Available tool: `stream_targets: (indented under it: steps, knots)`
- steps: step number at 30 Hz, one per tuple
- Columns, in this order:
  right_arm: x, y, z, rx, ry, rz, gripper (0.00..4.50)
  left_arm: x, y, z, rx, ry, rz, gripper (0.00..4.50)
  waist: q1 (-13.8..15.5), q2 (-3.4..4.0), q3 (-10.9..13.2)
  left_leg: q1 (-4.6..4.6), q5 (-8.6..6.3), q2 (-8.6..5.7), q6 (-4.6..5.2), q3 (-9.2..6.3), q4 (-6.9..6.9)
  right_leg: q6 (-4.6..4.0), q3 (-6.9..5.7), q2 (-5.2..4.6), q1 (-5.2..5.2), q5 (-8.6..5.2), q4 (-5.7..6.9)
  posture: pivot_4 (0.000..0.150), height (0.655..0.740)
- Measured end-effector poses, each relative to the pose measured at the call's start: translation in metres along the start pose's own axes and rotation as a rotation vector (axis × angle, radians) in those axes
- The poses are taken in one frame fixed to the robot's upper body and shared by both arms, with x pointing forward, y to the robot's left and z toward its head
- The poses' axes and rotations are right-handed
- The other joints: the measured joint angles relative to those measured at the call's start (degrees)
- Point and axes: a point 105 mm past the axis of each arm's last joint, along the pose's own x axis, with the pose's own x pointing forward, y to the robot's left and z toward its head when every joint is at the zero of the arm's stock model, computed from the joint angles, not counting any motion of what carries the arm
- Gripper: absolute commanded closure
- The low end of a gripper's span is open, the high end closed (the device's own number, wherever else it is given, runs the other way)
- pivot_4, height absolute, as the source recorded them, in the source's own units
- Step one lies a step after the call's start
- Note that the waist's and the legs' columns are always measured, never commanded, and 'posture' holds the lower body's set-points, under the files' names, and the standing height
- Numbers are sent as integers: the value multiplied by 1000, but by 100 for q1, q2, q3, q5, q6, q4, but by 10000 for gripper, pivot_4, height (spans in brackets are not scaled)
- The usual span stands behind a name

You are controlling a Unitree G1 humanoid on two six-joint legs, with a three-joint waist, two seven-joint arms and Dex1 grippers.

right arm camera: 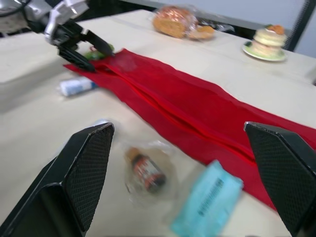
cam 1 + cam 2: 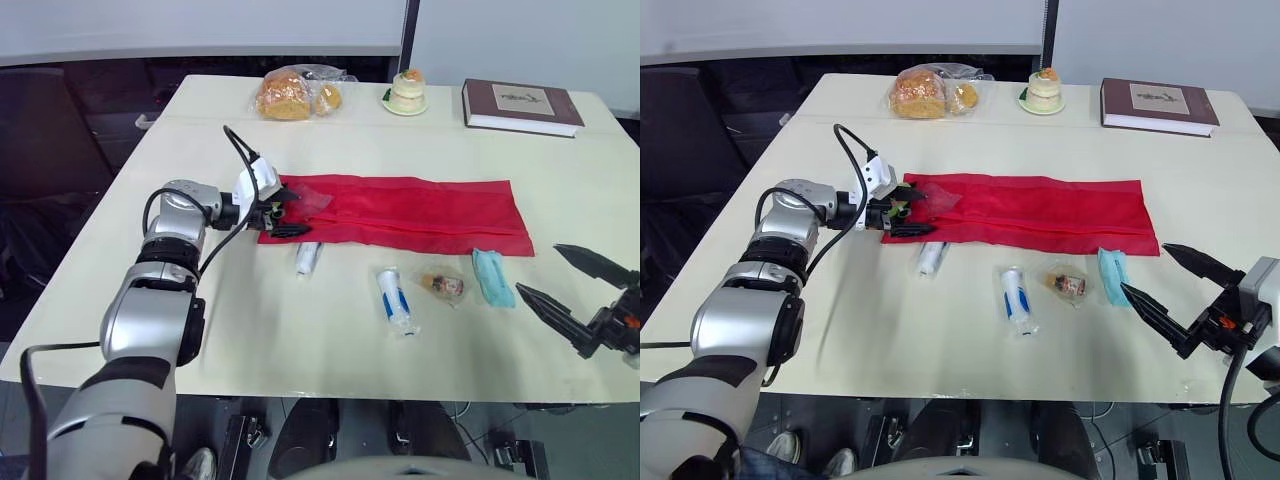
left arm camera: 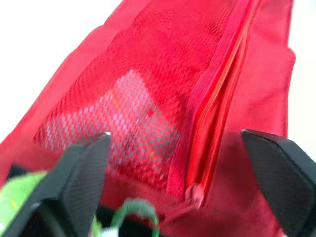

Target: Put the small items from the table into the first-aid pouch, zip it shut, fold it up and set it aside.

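From the head, the red pouch (image 2: 400, 212) lies flat across the desk (image 2: 250, 330), with the left gripper (image 2: 288, 213) at its left end. At the left wrist, the fingers stand wide over limp-looking mesh (image 3: 148, 113), which is probably best pinched beside the zipper (image 3: 210, 123). At the right wrist, the right gripper (image 1: 177, 129) is spread wide, facing the small bottle (image 1: 145, 172).

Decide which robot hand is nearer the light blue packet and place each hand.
Right. The right hand sits open just beside the light blue packet, on its right; the left hand is far off at the red pouch's opposite, left end.
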Motion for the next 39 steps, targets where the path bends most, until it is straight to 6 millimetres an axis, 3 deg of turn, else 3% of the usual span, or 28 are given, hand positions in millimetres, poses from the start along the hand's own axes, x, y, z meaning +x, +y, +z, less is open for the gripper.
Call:
stream_targets:
  steps: [6,10,15,21,22,24,25,28,32,33,39]
  knots:
    - [15,7,8,2,-37,40,0,36,-14,35,75,-98,-87,1155,20,-1,0,0,-2,-2,3,-3,8,0,-1,0,6,0,0,1500,7289]
    - [23,11,11,8,-48,55,0,63,-21,45,129,-86,-97,1155,13,-2,1,1,-2,-5,3,-5,8,0,-1,1,6,0,0,1500,7289]
    - [29,17,18,3,-66,53,0,94,-24,48,166,-34,-52,1155,19,-5,2,-1,-3,-15,4,-5,8,0,-2,1,7,0,-1,1500,7289]
    - [29,23,19,8,-48,15,0,113,-27,40,166,23,-11,1155,14,-6,3,0,-3,-9,5,-5,8,1,-1,0,6,0,-1,1500,7289]
    - [29,24,20,10,-49,11,0,114,-28,39,174,31,-10,4758,14,-6,3,0,-3,-9,5,-5,8,1,-1,0,6,0,-1,1500,7289]
    - [29,25,21,7,-50,0,0,116,-28,38,194,44,-4,7239,13,-6,3,0,-3,-8,5,-5,8,0,-1,0,6,0,0,1500,7289]
    - [28,26,22,7,-50,-3,0,116,-28,37,197,50,0,14091,13,-6,3,0,-3,-7,5,-6,8,0,-2,1,6,0,0,1500,7289]
    - [27,27,21,15,-42,-12,0,116,-25,36,202,57,21,23783,13,-6,3,0,-3,-6,6,-5,8,0,-2,0,6,0,-1,1500,7289]
    - [27,28,21,14,-41,-21,0,115,-20,40,219,64,57,42504,13,-7,3,0,-3,-6,6,-5,8,0,-2,0,6,0,-1,1500,7289]
    - [27,29,21,13,-42,-21,0,115,-19,40,223,64,61,44734,13,-7,3,0,-3,-6,6,-5,8,0,-1,0,6,0,-1,1500,7289]
    - [29,29,23,7,-48,-23,0,114,-17,39,227,72,79,44734,12,-7,3,0,-3,-7,6,-4,8,0,-1,0,6,0,-1,1500,7289]
